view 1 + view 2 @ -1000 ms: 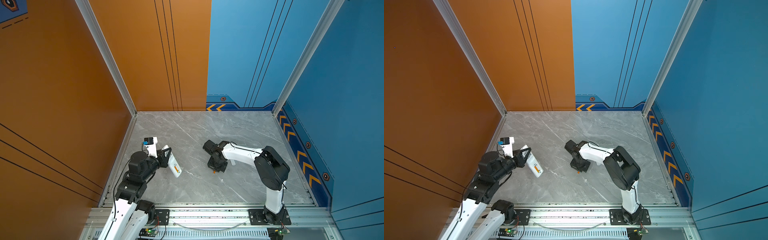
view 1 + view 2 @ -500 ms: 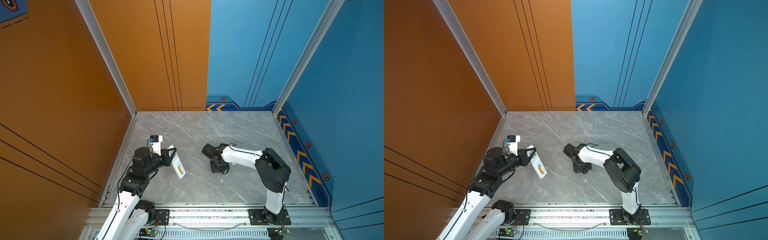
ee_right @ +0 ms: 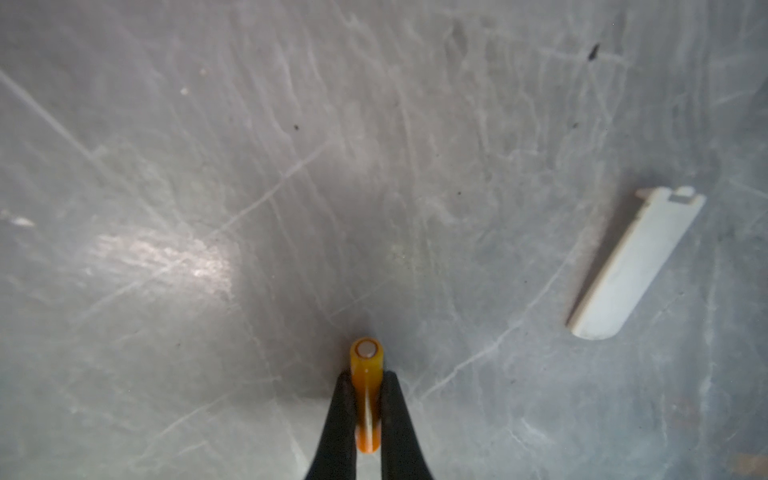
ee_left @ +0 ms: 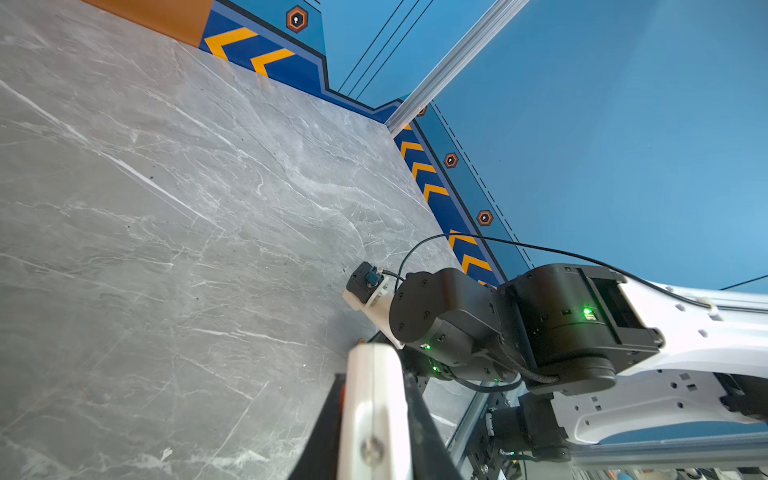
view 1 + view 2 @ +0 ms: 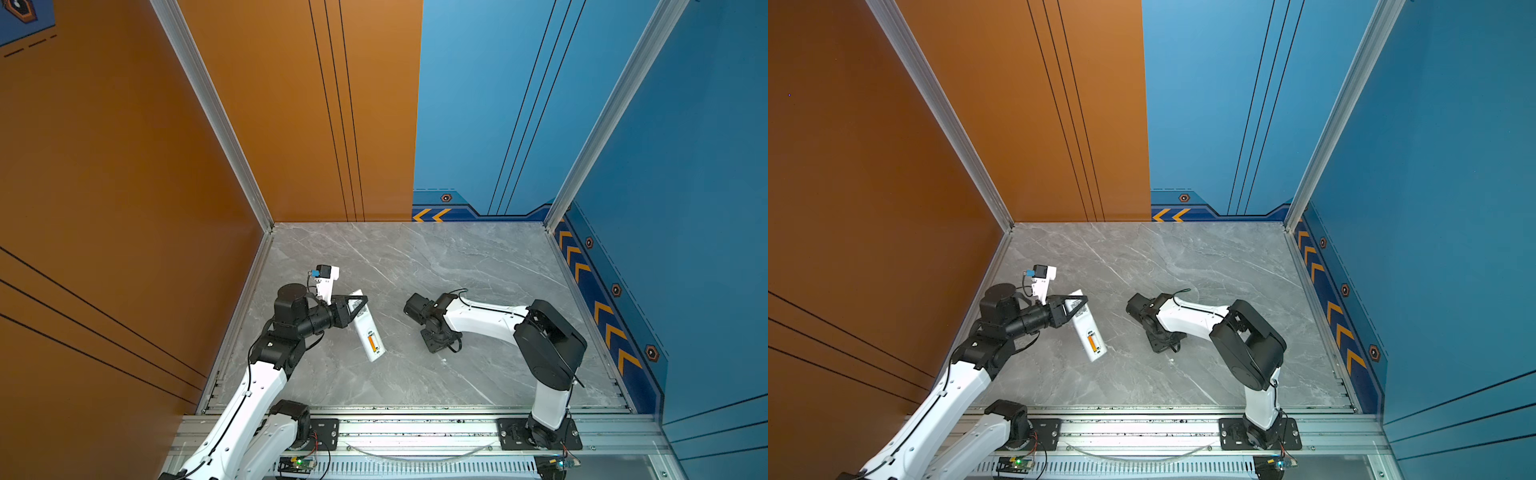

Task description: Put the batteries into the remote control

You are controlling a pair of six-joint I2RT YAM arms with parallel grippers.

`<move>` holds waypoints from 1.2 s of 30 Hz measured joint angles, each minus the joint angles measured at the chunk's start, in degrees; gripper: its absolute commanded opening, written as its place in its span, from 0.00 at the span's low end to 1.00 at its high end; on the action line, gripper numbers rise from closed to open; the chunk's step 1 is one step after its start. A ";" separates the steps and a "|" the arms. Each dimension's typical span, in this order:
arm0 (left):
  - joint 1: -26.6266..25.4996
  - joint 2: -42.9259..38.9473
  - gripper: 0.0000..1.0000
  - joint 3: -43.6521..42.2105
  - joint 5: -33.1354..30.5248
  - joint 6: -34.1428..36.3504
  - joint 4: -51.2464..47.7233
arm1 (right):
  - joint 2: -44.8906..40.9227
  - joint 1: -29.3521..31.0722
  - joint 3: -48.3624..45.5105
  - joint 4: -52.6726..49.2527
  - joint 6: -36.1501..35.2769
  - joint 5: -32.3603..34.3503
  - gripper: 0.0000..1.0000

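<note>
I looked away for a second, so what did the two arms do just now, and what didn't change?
The left hand carried the remote control rightward, toward the table's middle, keeping its grip. The right hand closed on a battery. One battery stayed seated in the remote; the cover plate did not visibly move.

twin high views down over the marble floor [image 5: 415,270], right wrist view close above it, left one looking across it
</note>
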 measured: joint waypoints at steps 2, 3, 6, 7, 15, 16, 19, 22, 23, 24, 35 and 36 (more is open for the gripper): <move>0.33 1.05 0.00 0.87 1.03 0.04 0.00 | -0.57 0.00 -0.72 0.72 -1.36 -0.02 0.08; 0.52 1.40 0.00 1.25 1.36 0.11 0.00 | -0.57 -0.02 -0.79 0.76 -1.95 -0.02 0.09; 0.90 1.55 0.00 1.62 2.05 0.22 0.20 | -0.57 -0.13 -0.79 0.94 -3.34 -0.35 0.13; 0.96 1.55 0.00 1.62 2.16 0.22 0.33 | -0.57 -0.17 -0.81 0.98 -3.65 -0.48 0.14; 2.16 0.70 0.00 1.60 3.23 0.35 0.44 | -0.72 -0.61 -0.79 0.94 -5.92 -0.57 0.29; 2.34 0.44 0.00 1.60 3.26 0.42 0.46 | -0.79 -0.61 -0.79 0.96 -5.95 -0.59 0.30; 2.93 -0.48 0.00 1.49 3.69 0.44 0.46 | -0.87 -0.59 -0.79 0.98 -6.16 -0.72 0.31; 3.04 -0.87 0.00 1.36 4.15 0.48 0.44 | -0.90 -0.59 -0.81 0.98 -6.14 -0.98 0.31; 3.06 -0.90 0.00 1.36 4.24 0.57 0.44 | -1.01 -0.61 -0.90 1.01 -6.14 -1.14 0.31; 3.13 -0.87 0.00 1.36 4.26 0.70 0.42 | -1.16 -0.61 -1.09 1.11 -6.12 -1.40 0.31; 3.19 -1.40 0.00 1.36 4.22 2.36 -0.55 | -4.11 -2.43 -4.72 3.08 -5.95 -5.31 0.30; 3.13 -1.49 0.00 1.36 4.20 2.49 -0.66 | -4.22 -2.56 -4.87 3.26 -5.95 -5.70 0.30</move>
